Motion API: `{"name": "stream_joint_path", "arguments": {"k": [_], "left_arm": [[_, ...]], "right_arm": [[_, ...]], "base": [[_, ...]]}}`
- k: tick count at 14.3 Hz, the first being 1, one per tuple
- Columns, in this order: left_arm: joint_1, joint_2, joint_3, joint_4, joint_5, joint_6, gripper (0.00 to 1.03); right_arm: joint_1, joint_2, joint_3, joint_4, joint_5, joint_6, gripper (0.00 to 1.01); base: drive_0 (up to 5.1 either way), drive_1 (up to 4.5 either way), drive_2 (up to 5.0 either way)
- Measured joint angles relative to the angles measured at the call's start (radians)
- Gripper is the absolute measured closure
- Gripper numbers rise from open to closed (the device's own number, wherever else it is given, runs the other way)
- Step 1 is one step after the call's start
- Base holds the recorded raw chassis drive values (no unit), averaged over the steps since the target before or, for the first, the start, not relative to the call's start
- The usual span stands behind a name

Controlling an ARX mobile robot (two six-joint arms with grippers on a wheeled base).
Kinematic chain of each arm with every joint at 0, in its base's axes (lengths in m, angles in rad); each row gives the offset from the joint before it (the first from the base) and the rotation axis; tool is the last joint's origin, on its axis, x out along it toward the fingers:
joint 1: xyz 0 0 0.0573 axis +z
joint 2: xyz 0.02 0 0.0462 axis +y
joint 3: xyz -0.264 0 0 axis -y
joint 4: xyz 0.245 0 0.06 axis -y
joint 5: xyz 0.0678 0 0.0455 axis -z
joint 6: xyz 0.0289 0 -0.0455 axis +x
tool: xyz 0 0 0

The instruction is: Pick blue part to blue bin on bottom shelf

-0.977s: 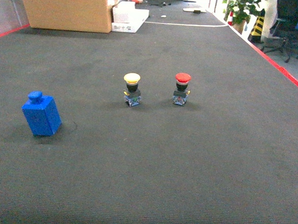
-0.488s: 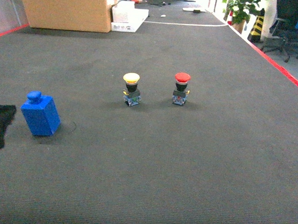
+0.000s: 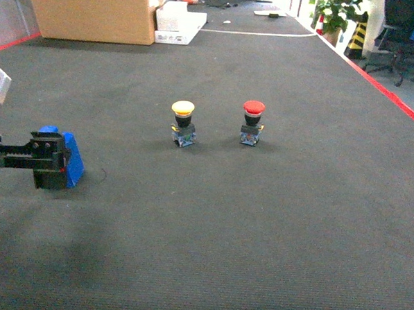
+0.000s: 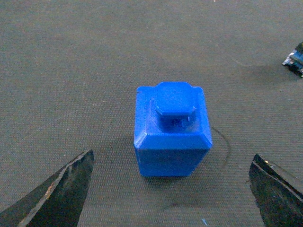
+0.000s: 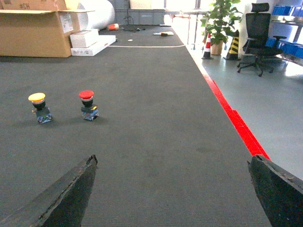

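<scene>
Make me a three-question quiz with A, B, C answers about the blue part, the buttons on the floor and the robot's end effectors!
1. Where is the blue part?
A. On the dark carpet, between the left end effector's open fingers
B. On top of the cardboard box
C. Next to the office chair

2. How many push buttons stand on the carpet, and what colours are their caps?
A. Three, all green
B. Two, one yellow and one red
C. One, blue

3. What state is the right end effector in?
A. Shut on the red button
B. Shut on the blue part
C. Open, holding nothing

Answers:
1 A: the left wrist view shows the part on the carpet with a finger on each side, not touching it.
2 B: the head view shows the yellow-capped button and the red-capped button.
3 C: its fingers are spread wide over bare carpet.
</scene>
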Motion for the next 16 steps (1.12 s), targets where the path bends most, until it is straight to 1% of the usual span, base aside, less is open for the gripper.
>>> {"name": "stream_joint_path", "arguments": {"k": [2,3,4,6,7,9,10,11,12,13,14,15,16], "left_arm": [[0.014,0.118,0.1,-0.01,0.0,0.019,0.05],[0.021,0.201,0.191,-0.025,0.002,0.032,0.05],[0.029,0.256,0.239,-0.052,0.027,0.063,0.3],[0.03,0.259,0.247,-0.046,0.03,0.065,0.5],[0.03,0.259,0.248,-0.044,0.03,0.065,0.57],[0.031,0.252,0.24,-0.039,0.029,0.061,0.59],[0.031,0.227,0.212,-0.027,0.022,0.051,0.59],[0.031,0.178,0.159,0.002,-0.005,0.03,0.59],[0.023,0.075,0.052,0.098,-0.053,0.025,0.59],[0.023,-0.053,-0.047,0.145,-0.056,0.011,0.59],[0.023,-0.178,-0.132,0.139,-0.055,0.003,0.59],[0.024,-0.351,-0.24,0.066,-0.048,-0.019,0.59],[0.025,-0.515,-0.343,-0.014,-0.056,-0.037,0.59]], "right_arm": [[0.0,0.0,0.0,0.0,0.0,0.0,0.03],[0.0,0.0,0.0,0.0,0.0,0.0,0.03],[0.0,0.0,0.0,0.0,0.0,0.0,0.03],[0.0,0.0,0.0,0.0,0.0,0.0,0.03],[0.0,0.0,0.0,0.0,0.0,0.0,0.03],[0.0,0.0,0.0,0.0,0.0,0.0,0.03],[0.0,0.0,0.0,0.0,0.0,0.0,0.03],[0.0,0.0,0.0,0.0,0.0,0.0,0.03],[0.0,0.0,0.0,0.0,0.0,0.0,0.03],[0.0,0.0,0.0,0.0,0.0,0.0,0.03],[0.0,0.0,0.0,0.0,0.0,0.0,0.03],[0.0,0.0,0.0,0.0,0.0,0.0,0.03],[0.0,0.0,0.0,0.0,0.0,0.0,0.03]], "base": [[0.0,0.0,0.0],[0.0,0.0,0.0],[0.0,0.0,0.0],[0.0,0.0,0.0],[0.0,0.0,0.0],[0.0,0.0,0.0],[0.0,0.0,0.0],[0.0,0.0,0.0],[0.0,0.0,0.0],[0.0,0.0,0.0],[0.0,0.0,0.0],[0.0,0.0,0.0],[0.0,0.0,0.0]]}}
